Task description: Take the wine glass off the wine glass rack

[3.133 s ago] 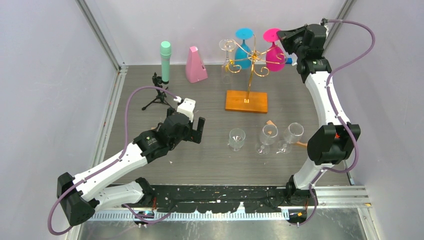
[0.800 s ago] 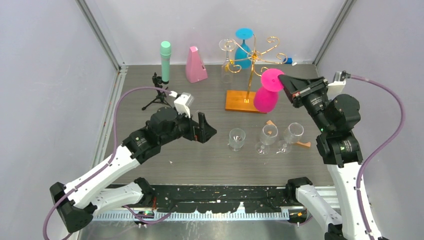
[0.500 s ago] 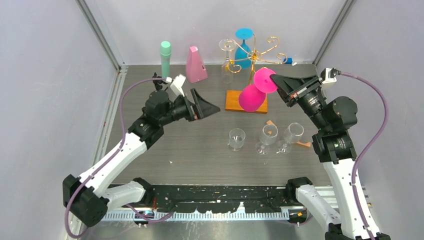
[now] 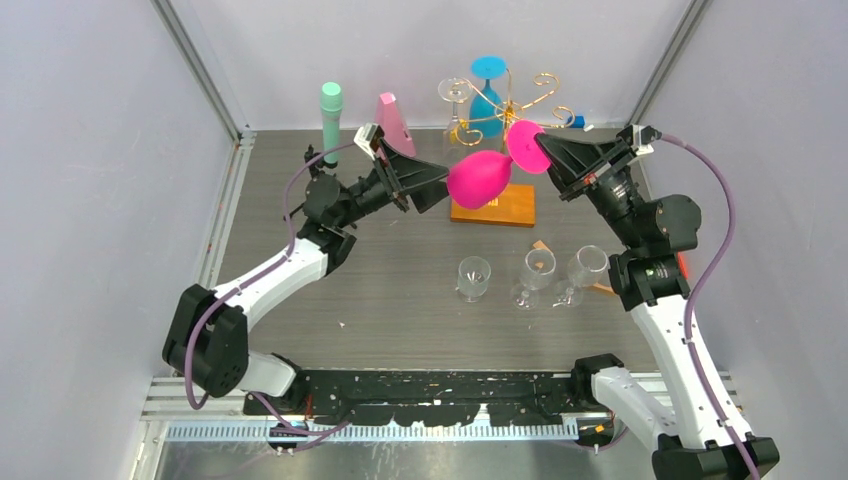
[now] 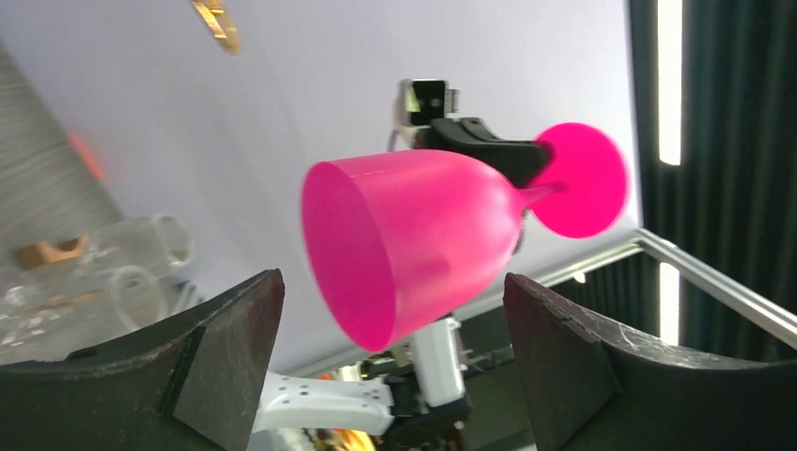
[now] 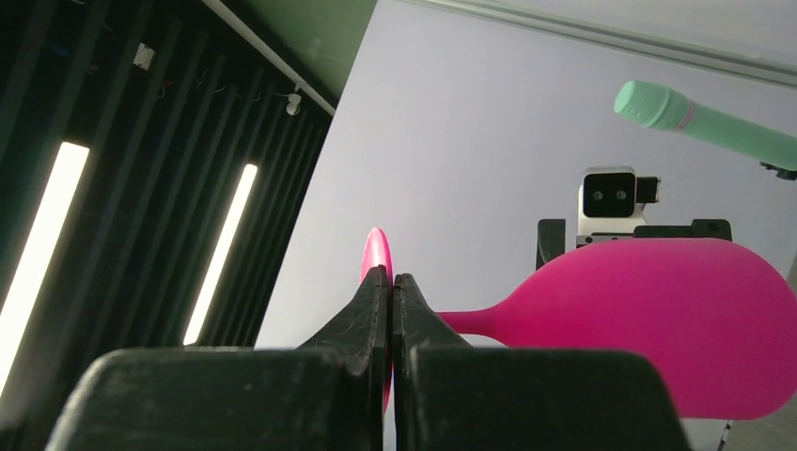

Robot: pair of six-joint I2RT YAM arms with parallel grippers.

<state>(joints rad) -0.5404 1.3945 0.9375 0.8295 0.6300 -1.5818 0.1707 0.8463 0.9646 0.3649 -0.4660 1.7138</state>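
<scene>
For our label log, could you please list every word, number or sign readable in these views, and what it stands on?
None can be read in any view. The pink wine glass, the rack base and the mint microphone show no legible text.

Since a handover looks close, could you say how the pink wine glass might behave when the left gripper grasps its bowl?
The pink wine glass has a smooth, rounded bowl, so it may slip in the open left gripper. The right gripper pinches only its foot's edge, so pushes might pivot it.
</scene>
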